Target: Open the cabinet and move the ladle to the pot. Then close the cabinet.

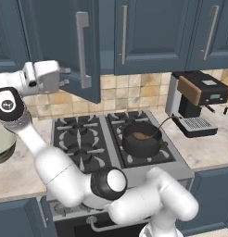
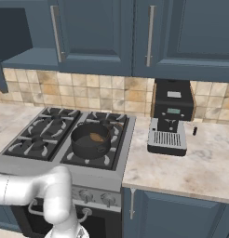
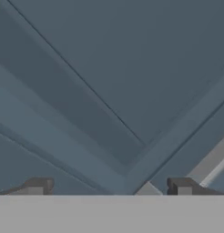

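Ladle (image 1: 146, 135) is already in the pot (image 1: 141, 139), which sits on the stove's (image 1: 79, 139) front right burner: brown bowl inside, thin handle leaning out over the rim toward the coffee machine (image 1: 197, 102). So the step in hand looks like closing the cabinet (image 1: 65, 41).

The cabinet's left door stands swung out, well above the stove's left burners, bar handle (image 1: 82, 48) on its face. Gripper (image 1: 66, 76) is level with the door's lower edge, just left of it, jaws spread wide with nothing between them. Whether a fingertip touches the panel is unclear.

To do it well: no need to grab the handle. Lay the fingers flat on the door's outer face near the free edge, away from the hinge, and push along the door's arc rather than straight. Follow through until it sits flush with the neighbouring doors. Keep the wrist clear of the handle so it doesn't snag.

View differences:
- Left base view gives the arm, gripper and open door together, plus a pale bowl (image 1: 2, 146) on the counter left of the stove.
- Right base view looks into the cabinet's (image 2: 23, 42) dark open interior above and left of the stove (image 2: 65, 135), and gives a cleaner look at the pot (image 2: 90, 139) with the ladle (image 2: 97, 137) in it.
- Hand view shows blue panelling close up with a strip of silver handle (image 3: 213, 164) and both fingertips (image 3: 38, 185) set far apart.
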Available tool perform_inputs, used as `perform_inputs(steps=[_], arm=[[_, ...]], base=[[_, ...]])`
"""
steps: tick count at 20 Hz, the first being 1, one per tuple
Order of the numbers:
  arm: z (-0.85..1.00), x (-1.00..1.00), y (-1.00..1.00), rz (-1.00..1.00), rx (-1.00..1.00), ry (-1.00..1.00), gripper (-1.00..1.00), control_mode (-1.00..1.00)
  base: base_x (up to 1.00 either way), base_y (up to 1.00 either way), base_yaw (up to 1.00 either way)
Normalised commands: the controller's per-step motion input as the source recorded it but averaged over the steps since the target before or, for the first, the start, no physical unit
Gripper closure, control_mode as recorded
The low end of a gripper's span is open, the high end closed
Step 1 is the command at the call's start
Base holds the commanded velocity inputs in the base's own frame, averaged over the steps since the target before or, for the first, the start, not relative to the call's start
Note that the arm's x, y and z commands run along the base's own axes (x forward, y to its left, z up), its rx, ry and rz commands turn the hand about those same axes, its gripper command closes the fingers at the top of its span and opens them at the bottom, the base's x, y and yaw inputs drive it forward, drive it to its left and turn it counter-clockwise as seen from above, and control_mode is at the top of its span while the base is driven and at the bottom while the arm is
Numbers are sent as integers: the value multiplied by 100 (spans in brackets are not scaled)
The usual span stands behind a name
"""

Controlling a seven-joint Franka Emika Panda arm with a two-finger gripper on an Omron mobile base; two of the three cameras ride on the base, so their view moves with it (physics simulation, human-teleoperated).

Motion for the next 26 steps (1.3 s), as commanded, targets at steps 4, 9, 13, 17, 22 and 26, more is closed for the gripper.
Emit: perform_inputs(steps=[4, 9, 13, 17, 22, 26], arm=[[13, 4, -82, -2, 5, 10, -100, -100], [5, 31, -73, 2, 4, 10, -100, -100], [0, 47, -53, 17, 3, 5, -100, -100], [0, 61, -42, 35, 6, 0, -100, -100], [0, 66, -35, 51, 13, 0, -100, -100], [0, 72, -36, 57, 12, 0, -100, -100]], base=[[0, 0, 0], [0, 0, 0], [0, 0, 0], [0, 0, 0], [0, 0, 0], [0, 0, 0]])
